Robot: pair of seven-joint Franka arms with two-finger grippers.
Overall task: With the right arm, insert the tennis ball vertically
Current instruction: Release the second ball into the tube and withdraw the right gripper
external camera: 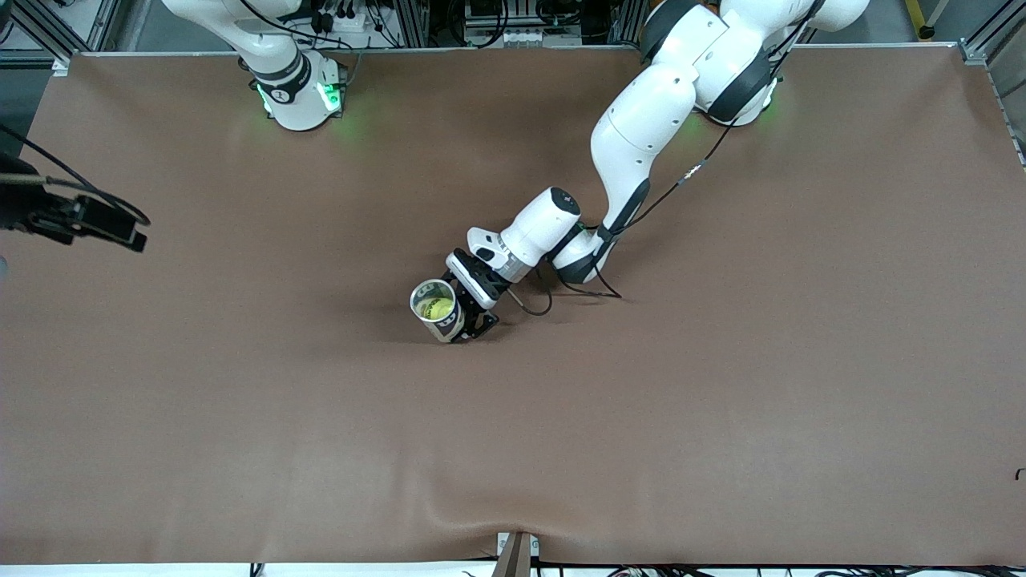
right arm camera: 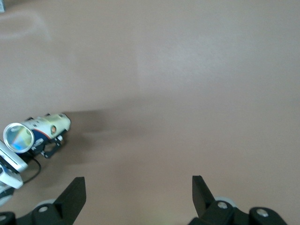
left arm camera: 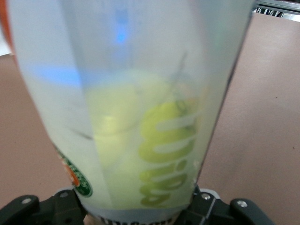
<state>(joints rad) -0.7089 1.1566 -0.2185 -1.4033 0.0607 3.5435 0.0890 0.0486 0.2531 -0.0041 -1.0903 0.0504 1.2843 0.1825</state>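
The left gripper (external camera: 471, 316) was low over the middle of the brown table (external camera: 721, 401), its fingers closed on the side of a clear plastic can (external camera: 437, 309). The can stood roughly upright with its open mouth facing up, its base at or just above the tabletop. Inside it a yellow-green tennis ball (external camera: 438, 308) showed through the mouth in the front view. In the left wrist view the can (left arm camera: 136, 93) filled most of the picture, and the ball (left arm camera: 154, 140) could be seen through the clear wall, down near the fingers (left arm camera: 23, 208) at the can's lower end. A green and orange label mark showed on the can's wall near its base.

The right gripper (external camera: 120, 232) hung in the air over the right arm's end of the table, well apart from the can, with its fingers (right arm camera: 72, 197) spread wide and nothing between them. From the right wrist view the can (right arm camera: 35, 133) appeared small and far off, with the left gripper (right arm camera: 49, 146) clamped on it and bare tabletop (right arm camera: 187, 93) all around. The right arm was moving.
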